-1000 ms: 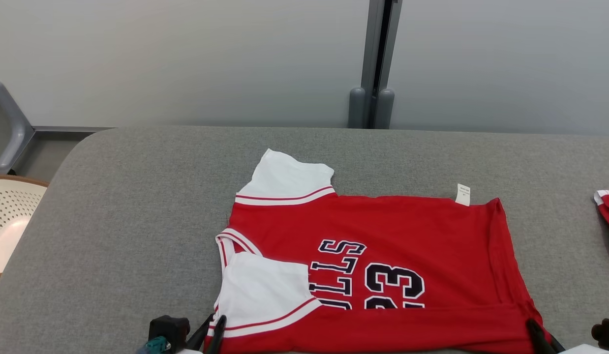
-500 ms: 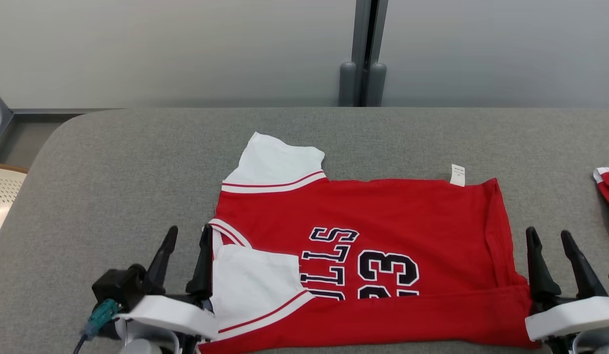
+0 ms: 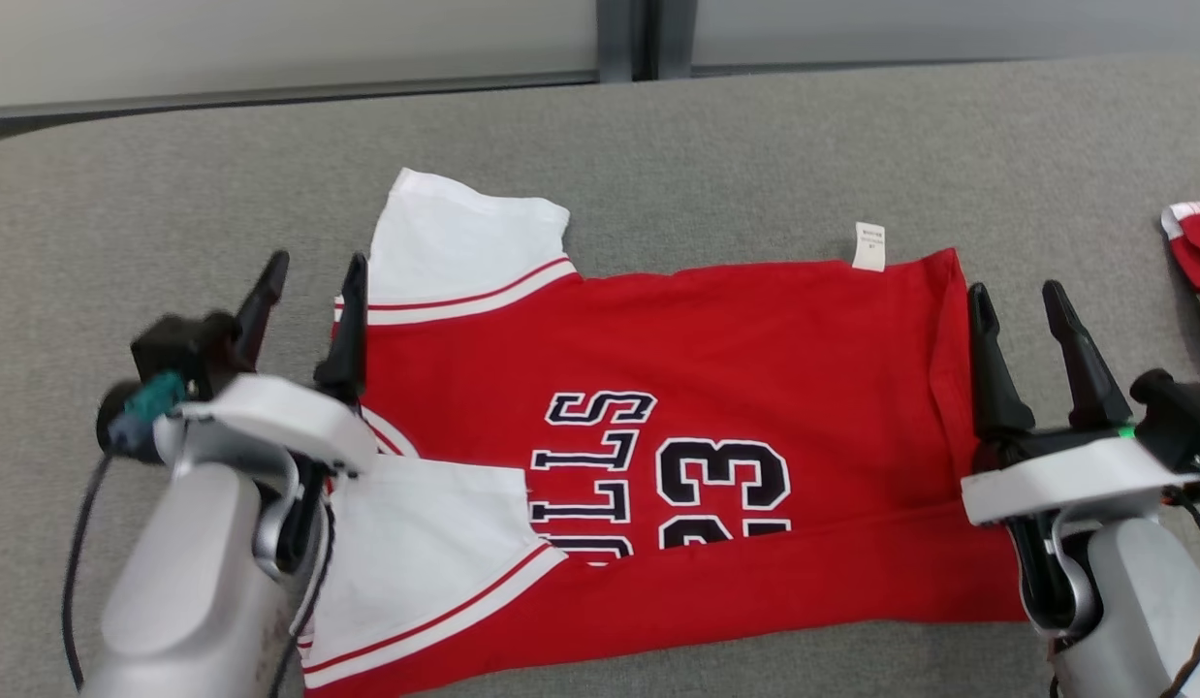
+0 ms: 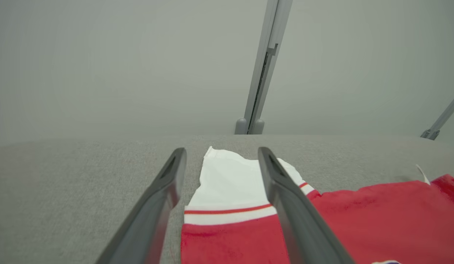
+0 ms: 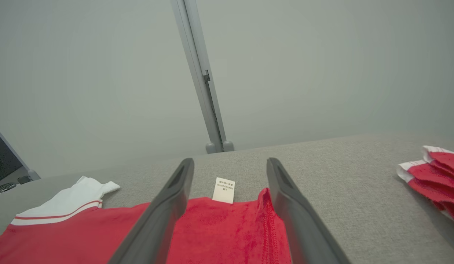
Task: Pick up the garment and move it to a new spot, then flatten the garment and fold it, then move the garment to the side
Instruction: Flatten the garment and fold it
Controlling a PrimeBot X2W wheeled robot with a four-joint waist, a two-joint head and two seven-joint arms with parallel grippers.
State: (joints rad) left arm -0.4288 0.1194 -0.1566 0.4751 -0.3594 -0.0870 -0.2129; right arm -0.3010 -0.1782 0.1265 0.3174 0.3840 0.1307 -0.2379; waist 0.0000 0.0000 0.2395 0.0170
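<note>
Grey fabric worktop w/ pale wall panels behind. At centre lies the garment, a red jersey w/ white sleeves, collar end toward my left, hem toward my right. Its near long edge is turned over onto the body and cuts across the printed numerals, so I judge fold 1 done. The near sleeve lies on top.

1. I read the left tool as spread wide and empty. It straddles the garment edge by the far sleeve, one finger over bare worktop, the other over fabric.
2. I read the right tool as likewise wide and empty, straddling the hem edge near the label.

Reason for placement (judgement): both ends are bracketed so the far edge can be pinched at 2 pts and brought over evenly.

A second red/white item lies at the right margin, well apart.
</note>
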